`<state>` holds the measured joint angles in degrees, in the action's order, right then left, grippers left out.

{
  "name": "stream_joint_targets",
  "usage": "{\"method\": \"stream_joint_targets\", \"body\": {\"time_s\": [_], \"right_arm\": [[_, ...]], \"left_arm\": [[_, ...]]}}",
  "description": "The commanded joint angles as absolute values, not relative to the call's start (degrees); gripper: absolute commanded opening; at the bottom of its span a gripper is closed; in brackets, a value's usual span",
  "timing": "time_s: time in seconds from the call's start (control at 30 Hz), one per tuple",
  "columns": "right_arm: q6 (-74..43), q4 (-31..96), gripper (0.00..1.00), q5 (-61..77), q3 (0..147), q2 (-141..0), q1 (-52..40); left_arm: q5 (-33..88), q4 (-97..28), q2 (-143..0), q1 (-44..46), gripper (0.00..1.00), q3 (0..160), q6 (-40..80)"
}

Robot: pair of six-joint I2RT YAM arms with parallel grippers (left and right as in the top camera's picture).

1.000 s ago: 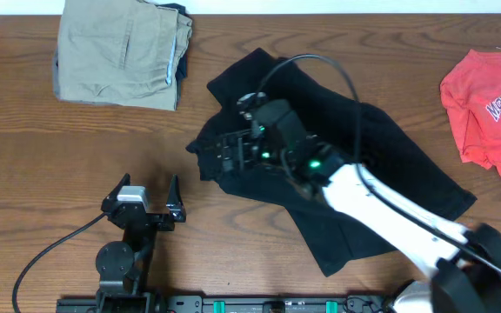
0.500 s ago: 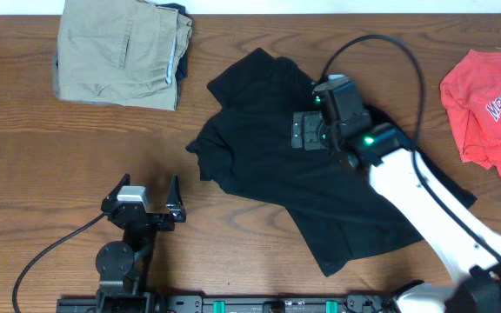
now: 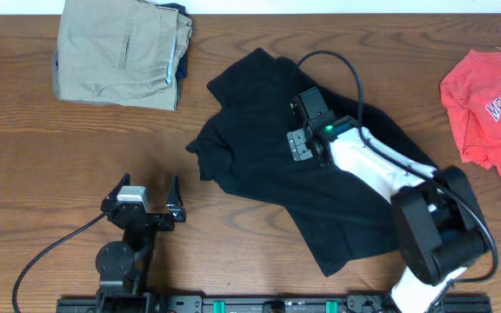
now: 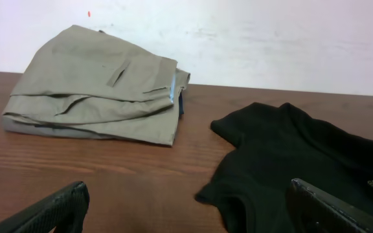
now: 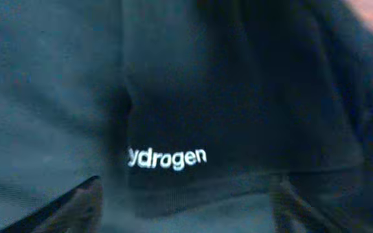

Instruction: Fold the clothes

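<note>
The clothes are one black shirt (image 3: 259,174) lying crumpled and spread across the middle of the table. My right gripper (image 3: 305,106) hangs low over its upper middle part. In the right wrist view its fingers (image 5: 70,207) stand apart on either side of a hem fold (image 5: 238,84) printed with white "hydrogen" lettering (image 5: 167,158); the gripper (image 5: 183,210) is open, and whether the fingers touch the fabric I cannot tell. My left gripper (image 3: 149,187) rests open near the front edge, left of the shirt, with nothing between its fingers (image 4: 50,210). The shirt's sleeve (image 4: 303,155) lies just ahead of it.
Folded tan trousers (image 3: 120,52) lie at the back left, also visible from the left wrist (image 4: 96,90). A red T-shirt with white lettering (image 3: 494,96) sits at the right edge. The right arm's black cable (image 3: 346,69) loops over the shirt.
My right gripper has swung from the shirt's left part over to the right, then back a little to its upper middle, with its jaws narrowing. The left arm has stayed still.
</note>
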<state>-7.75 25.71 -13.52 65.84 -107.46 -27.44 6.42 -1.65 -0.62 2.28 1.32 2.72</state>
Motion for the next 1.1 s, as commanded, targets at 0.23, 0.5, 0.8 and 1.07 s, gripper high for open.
{"method": "stream_joint_targets", "body": {"time_s": [0.23, 0.5, 0.8, 1.07], "right_arm": [[-6.09, 22.57, 0.53, -14.76, 66.32, -109.73, -27.57], [-6.11, 22.57, 0.55, -13.08, 66.30, -112.71, -27.83], [-6.15, 21.74, 0.03, -18.15, 67.20, -112.62, -27.70], [-6.02, 21.47, 0.01, -29.04, 74.39, -110.89, -26.02]], "left_arm": [[6.81, -3.33, -0.23, 2.00, 0.98, 0.23, 2.15], [6.81, -3.33, -0.23, 2.00, 0.98, 0.23, 2.17], [6.83, -3.36, -0.23, 2.00, 0.98, 0.23, 2.15], [6.81, -3.33, -0.23, 2.00, 0.98, 0.23, 2.15]]}}
